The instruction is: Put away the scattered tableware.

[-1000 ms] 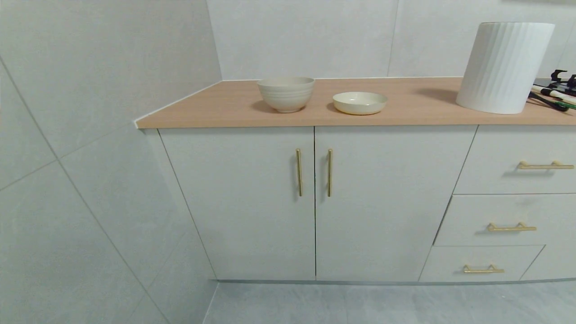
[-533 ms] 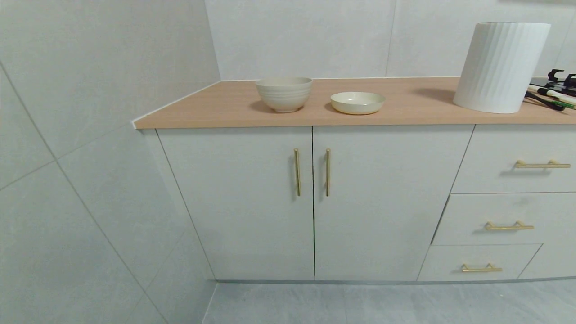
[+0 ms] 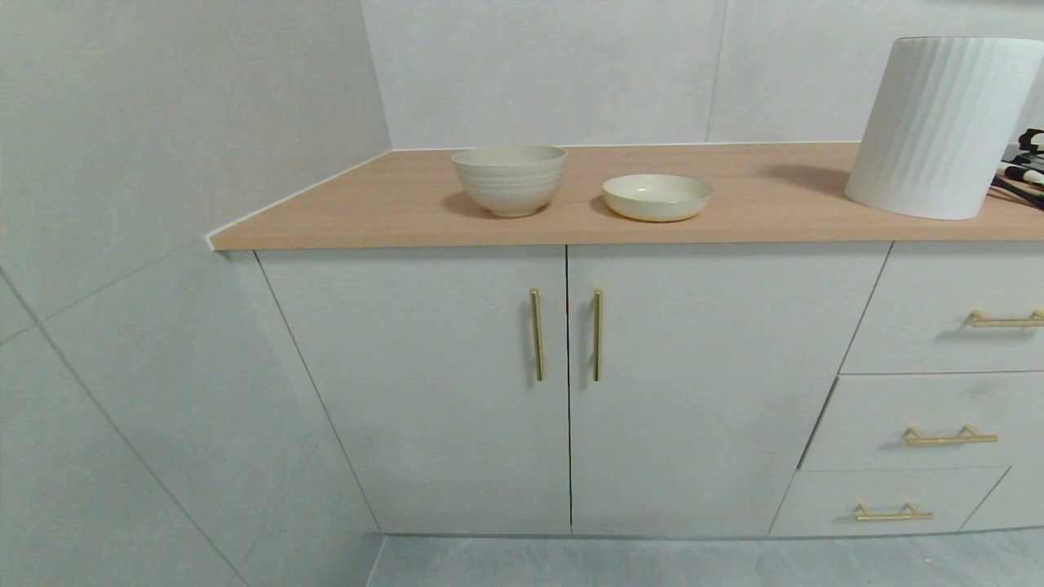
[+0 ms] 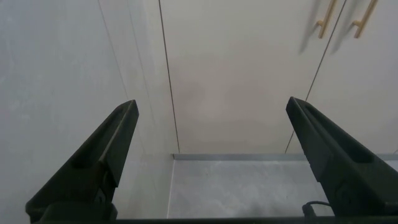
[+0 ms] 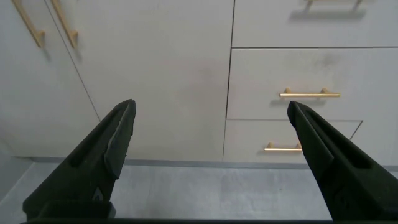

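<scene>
L claw, R claw wide, bowl higher

Wood-tone countertop runs into a corner of grey tiled wall. At its right end stands a tall white ribbed cylinder, upright, with a few dark-handled items just beside it, too cropped to identify. Below: two pale cabinet doors, shut, their vertical brass handles close together at the centre seam; to the right, three stacked drawers, shut, each with a horizontal brass handle; grey floor beneath.
</scene>
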